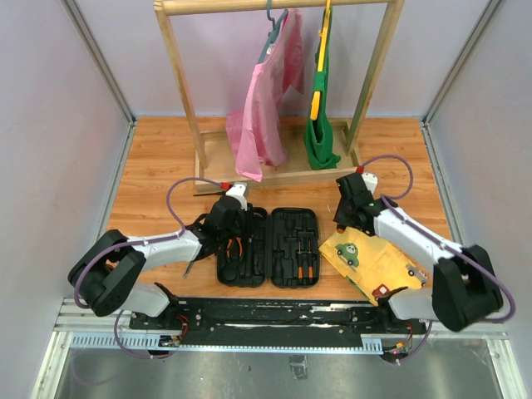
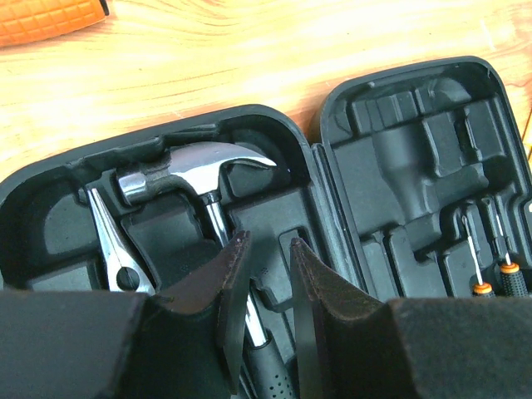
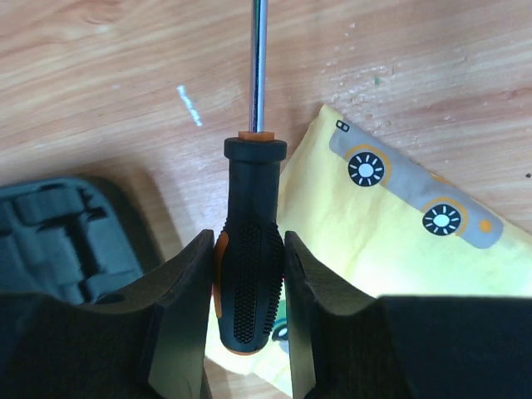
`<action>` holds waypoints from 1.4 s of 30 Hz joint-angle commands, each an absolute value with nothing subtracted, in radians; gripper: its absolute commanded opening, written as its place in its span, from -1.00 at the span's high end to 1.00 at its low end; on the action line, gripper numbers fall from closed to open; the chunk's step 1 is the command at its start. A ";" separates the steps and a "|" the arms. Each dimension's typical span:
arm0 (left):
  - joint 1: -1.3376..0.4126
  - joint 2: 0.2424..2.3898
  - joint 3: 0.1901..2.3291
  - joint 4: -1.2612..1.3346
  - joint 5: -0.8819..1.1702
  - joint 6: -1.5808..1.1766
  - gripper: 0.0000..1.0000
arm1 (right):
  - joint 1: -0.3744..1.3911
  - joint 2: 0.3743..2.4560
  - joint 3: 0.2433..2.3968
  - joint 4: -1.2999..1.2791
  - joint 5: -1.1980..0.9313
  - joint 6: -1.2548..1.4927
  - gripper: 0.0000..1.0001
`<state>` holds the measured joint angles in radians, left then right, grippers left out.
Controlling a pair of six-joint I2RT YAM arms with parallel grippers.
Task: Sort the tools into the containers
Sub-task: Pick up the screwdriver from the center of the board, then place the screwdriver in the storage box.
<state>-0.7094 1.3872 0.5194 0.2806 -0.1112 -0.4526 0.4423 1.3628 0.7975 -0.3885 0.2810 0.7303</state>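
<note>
Bright, even light falls from above. Inside the tool case (image 2: 399, 166) the hammer (image 2: 199, 166) head glints white. At the case's far edge, the fingers (image 2: 208, 291) of the left gripper (image 2: 264, 283) blur darkly.

Left fingers (image 2: 208, 299) are nearly closed; right fingers (image 3: 179, 316) clamp a screwdriver (image 3: 249, 274).

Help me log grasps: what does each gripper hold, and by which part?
The right gripper clamps the screwdriver by its black-and-orange handle. The left gripper is nearly closed and holds nothing, above the hammer lying in the case.
</note>
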 commanded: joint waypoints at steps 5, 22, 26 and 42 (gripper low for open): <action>-0.715 1.388 0.525 0.278 -0.127 -0.442 0.39 | 0.431 1.062 0.657 -0.277 0.094 0.529 0.99; -0.715 1.387 0.522 0.280 -0.129 -0.449 0.39 | 0.719 0.911 0.466 -0.080 -0.056 0.821 0.99; -0.715 1.394 0.522 0.284 -0.129 -0.450 0.39 | 0.880 0.968 0.454 -0.030 0.072 0.913 0.99; -0.715 1.407 0.528 0.284 -0.127 -0.448 0.40 | 1.071 1.207 0.539 0.035 0.199 1.029 0.96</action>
